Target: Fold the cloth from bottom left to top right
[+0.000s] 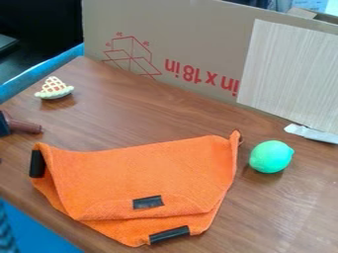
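Cloth (142,173) lay seemingly part-folded, its lower-left edge (58,200) probably next to be grasped and carried upper right, though the gripper's opening and hold could not be told.

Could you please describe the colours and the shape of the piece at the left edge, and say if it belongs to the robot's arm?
The piece has a brown, rod-like part, slightly wider at its end, joined to a dark, bluish part cut by the picture's edge. Whether it belongs to the robot's arm, I cannot tell.
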You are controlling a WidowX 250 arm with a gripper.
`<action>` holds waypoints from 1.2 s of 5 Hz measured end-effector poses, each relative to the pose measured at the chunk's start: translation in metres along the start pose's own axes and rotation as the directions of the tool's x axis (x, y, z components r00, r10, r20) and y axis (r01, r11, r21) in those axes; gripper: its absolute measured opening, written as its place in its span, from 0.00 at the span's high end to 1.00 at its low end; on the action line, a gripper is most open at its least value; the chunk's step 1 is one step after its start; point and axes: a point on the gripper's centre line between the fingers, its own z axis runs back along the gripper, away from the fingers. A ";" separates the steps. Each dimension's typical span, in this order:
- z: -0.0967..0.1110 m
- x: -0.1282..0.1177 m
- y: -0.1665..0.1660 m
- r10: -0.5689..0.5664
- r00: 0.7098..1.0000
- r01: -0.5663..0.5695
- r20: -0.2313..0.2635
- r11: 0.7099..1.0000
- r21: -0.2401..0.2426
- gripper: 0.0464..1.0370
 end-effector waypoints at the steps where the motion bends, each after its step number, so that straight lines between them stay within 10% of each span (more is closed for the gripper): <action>1: -0.008 0.002 0.003 0.006 1.000 -0.006 -0.009 1.000 0.002 0.04; 5: -0.044 0.041 0.001 0.013 1.000 -0.014 -0.025 1.000 -0.022 0.09; 6: -0.052 0.046 0.001 0.040 0.999 -0.041 -0.033 0.999 -0.029 0.38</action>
